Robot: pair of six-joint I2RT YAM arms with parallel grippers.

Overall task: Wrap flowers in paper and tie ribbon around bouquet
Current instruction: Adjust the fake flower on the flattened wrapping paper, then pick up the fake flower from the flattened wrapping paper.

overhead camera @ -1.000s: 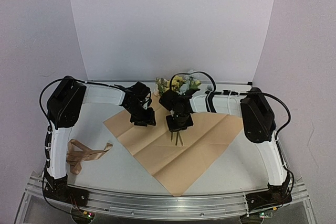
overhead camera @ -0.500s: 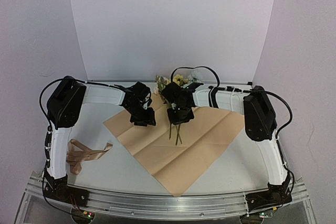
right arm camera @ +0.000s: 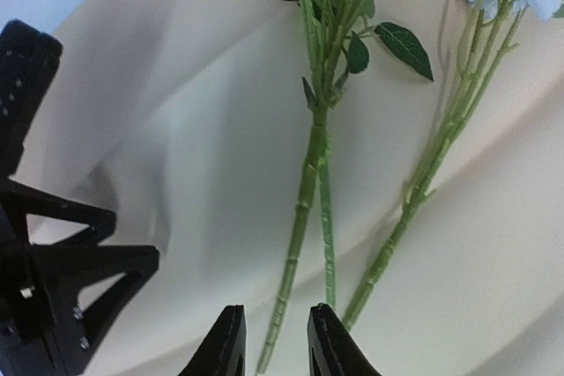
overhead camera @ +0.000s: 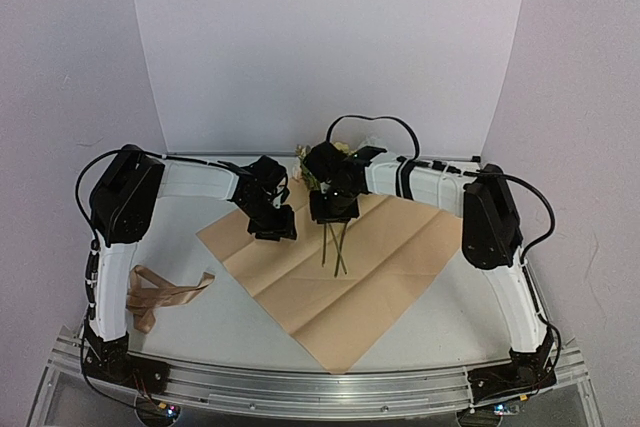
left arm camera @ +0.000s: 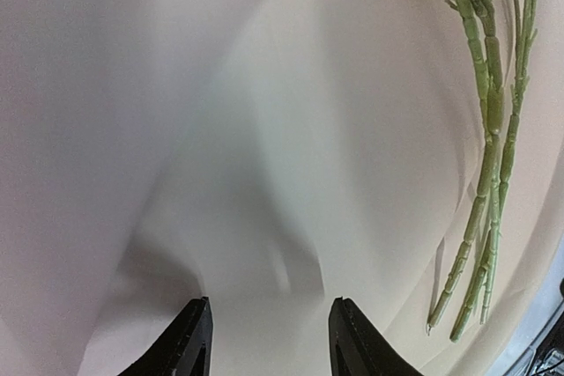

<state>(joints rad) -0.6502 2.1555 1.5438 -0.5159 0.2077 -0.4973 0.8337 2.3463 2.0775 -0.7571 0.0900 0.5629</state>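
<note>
**A:** Tan side up, the paper [overhead camera: 345,302] is our landmark. What lies off its left corner?

**B:** The ribbon [overhead camera: 165,295], loose and well apart from the paper. Over the paper's left edge the left gripper [left arm camera: 270,341] hovers, fingers spread, holding nothing.

**A:** And the flowers [right arm camera: 308,173]?

**B:** Stems lie across the paper's middle, blooms at its far corner. Above the stems the right gripper [right arm camera: 276,345] has its jaws parted a little, pinching nothing.

**A:** How should the fold go?

**B:** I'd pinch the paper's left corner low and carry it over the stems, leaving the blooms outside. The stems look light and could roll, so steady them from the right.
</note>
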